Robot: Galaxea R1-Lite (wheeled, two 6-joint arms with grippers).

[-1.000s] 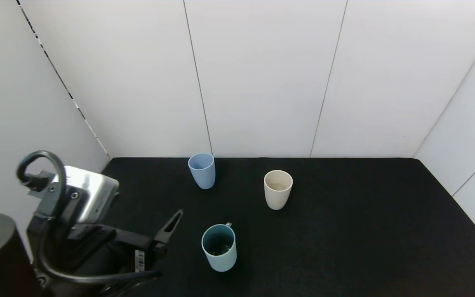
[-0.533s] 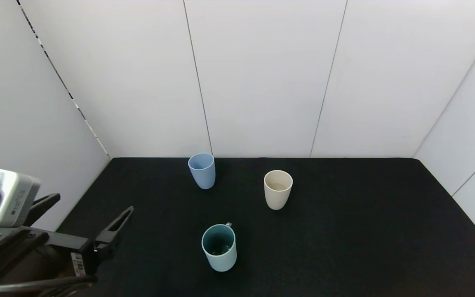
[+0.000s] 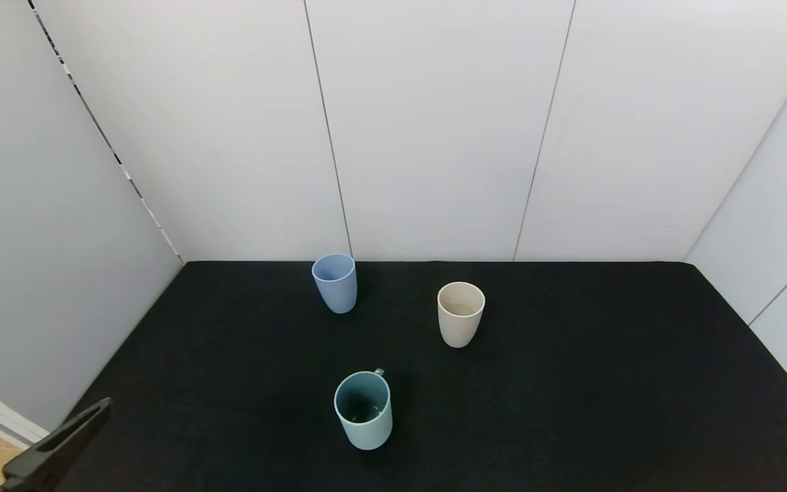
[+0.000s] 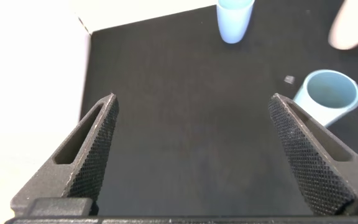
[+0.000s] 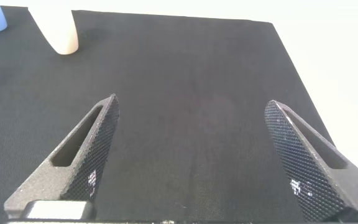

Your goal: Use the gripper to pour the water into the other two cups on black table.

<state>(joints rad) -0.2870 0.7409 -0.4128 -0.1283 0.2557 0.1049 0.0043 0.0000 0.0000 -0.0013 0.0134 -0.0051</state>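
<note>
A light blue cup (image 3: 335, 282) stands upright at the back of the black table (image 3: 571, 383). A cream-beige cup (image 3: 460, 313) stands to its right. A teal-green cup (image 3: 363, 409) stands upright nearer the front, in the middle. My left gripper (image 3: 31, 430) is at the table's front left corner, open and empty, well left of the teal-green cup. In the left wrist view my left gripper (image 4: 191, 155) faces the table, with the teal-green cup (image 4: 328, 96) and the light blue cup (image 4: 234, 20) beyond. My right gripper (image 5: 191, 155) is open and empty over bare table; the cream-beige cup (image 5: 56, 26) stands far off.
White wall panels (image 3: 434, 130) close the table at the back and both sides. A small grey bit (image 3: 379, 372) lies just behind the teal-green cup.
My left arm has drawn back to the left and down, from beside the teal-green cup to the frame's bottom left corner. The cups have not moved.
</note>
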